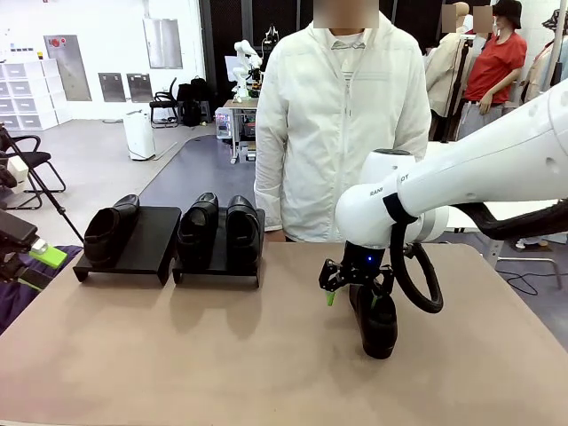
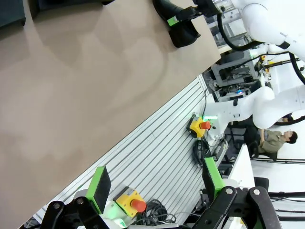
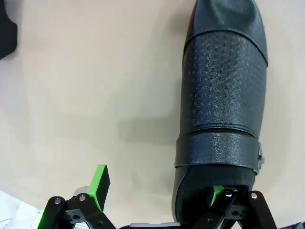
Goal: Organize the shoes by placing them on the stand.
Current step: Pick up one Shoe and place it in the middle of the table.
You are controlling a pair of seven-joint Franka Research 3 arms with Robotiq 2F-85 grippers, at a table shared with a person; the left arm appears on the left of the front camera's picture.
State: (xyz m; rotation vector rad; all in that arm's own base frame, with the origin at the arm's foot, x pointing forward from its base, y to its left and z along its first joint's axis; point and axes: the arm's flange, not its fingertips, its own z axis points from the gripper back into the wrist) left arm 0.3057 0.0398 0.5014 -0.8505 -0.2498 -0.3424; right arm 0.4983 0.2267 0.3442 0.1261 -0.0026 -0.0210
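Nearest you on the tabletop (image 1: 177, 355) is the loose shoe (image 1: 376, 321), right of centre, with its long axis running toward you and away, heel at the near end. Your right hand (image 1: 355, 297) is down over it, spread wide: one green pad sits inside the shoe's opening at the heel end, the other fingertip (image 1: 331, 297) hangs free over bare tabletop on the shoe's left. In the right wrist view that free pad (image 3: 99, 185) stands well apart from the shoe's side, so the jaws are not closed on the leather. You cannot tell from these pictures whether the inner pad presses the collar.

Three more shoes are on the stand (image 1: 142, 253) at the far left of the tabletop, to the left of the person (image 1: 333, 133). Its right section carries a pair (image 1: 220, 229) side by side, toes away from you. Its left section holds one shoe (image 1: 111, 229) on its left half, also lying front to back; the right half of that section is bare.

Between the loose shoe and the stand you have a broad stretch of open tabletop. Your left hand (image 1: 31, 262) hovers off the tabletop's left edge, spread and holding nothing; in its wrist view the fingers (image 2: 100, 183) stand wide over the slatted rail beside the tabletop.
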